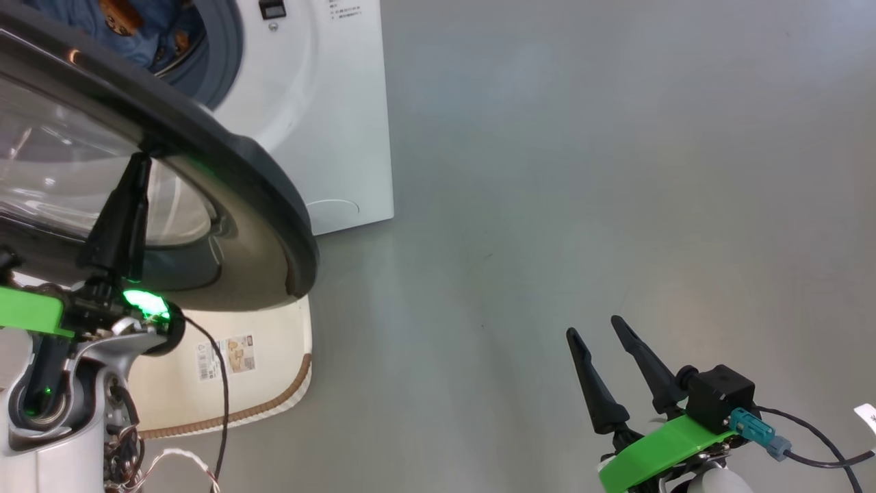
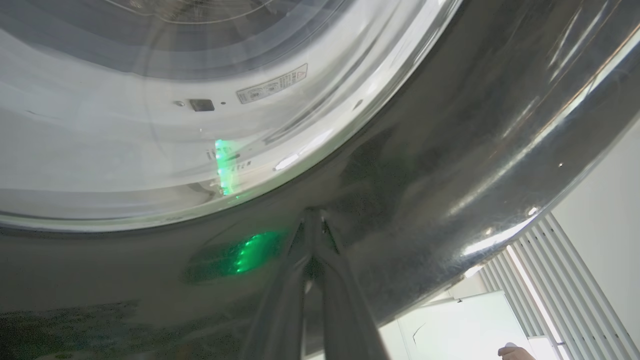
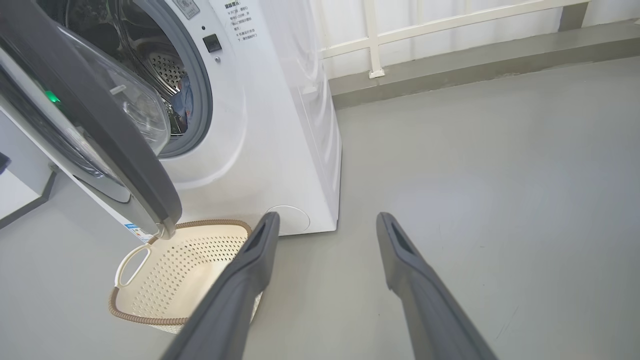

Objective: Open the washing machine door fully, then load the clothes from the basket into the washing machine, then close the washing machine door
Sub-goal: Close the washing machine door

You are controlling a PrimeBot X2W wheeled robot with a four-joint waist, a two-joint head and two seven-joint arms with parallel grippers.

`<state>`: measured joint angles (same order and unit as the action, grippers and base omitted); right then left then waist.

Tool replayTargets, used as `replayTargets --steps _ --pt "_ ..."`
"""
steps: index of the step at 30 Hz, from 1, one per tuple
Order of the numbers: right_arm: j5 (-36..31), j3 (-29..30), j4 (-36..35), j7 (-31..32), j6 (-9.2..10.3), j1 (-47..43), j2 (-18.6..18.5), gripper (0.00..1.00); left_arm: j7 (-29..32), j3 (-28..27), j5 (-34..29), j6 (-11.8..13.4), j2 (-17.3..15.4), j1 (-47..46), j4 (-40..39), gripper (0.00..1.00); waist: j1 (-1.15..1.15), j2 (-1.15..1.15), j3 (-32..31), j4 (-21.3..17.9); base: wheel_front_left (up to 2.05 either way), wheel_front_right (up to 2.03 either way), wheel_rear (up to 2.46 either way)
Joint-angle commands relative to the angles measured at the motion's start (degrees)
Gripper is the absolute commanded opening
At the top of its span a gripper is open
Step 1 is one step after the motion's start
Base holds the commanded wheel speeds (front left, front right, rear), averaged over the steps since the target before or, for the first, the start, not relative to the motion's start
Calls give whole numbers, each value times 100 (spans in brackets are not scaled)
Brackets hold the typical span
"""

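Note:
The washing machine door (image 1: 226,178) stands swung out from the white washing machine (image 1: 321,103), its black rim and glass bowl looming at the left of the head view. My left gripper (image 1: 140,161) is shut with nothing in it, its tips pressed against the door's glossy black rim (image 2: 425,150) just below the glass (image 2: 150,125). Blue clothes (image 1: 147,31) lie inside the drum, also seen as blue fabric (image 3: 186,97). The cream basket (image 3: 185,270) sits on the floor under the door, nothing visible in it. My right gripper (image 1: 595,327) hangs open over bare floor, well right of the machine.
Grey floor (image 1: 582,171) spreads to the right of the machine. A white railing (image 3: 450,20) and a low ledge run along the far wall. A person's hand (image 2: 515,352) shows at the bottom right of the left wrist view. Cables trail from both wrists.

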<state>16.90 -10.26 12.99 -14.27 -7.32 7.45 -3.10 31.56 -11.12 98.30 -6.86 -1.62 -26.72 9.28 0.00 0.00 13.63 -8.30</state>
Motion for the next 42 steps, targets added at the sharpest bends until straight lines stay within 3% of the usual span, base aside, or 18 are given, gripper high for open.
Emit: replayTargets --steps 1,19,42 --pt "43 -110 -145 -73 -17 136 23 100 -66 -167 -58 -62 -126 -122 -121 0 0 0 -36 27 0 0 0" --pt "86 -97 -105 -73 -17 -27 23 100 -951 -220 -18 -62 -126 1142 -448 0 0 0 -524 655 0 0 0" --pt "94 -65 -38 -73 -17 -353 23 100 -2019 103 171 -62 -126 2922 -1204 0 0 0 -1276 925 0 0 0"
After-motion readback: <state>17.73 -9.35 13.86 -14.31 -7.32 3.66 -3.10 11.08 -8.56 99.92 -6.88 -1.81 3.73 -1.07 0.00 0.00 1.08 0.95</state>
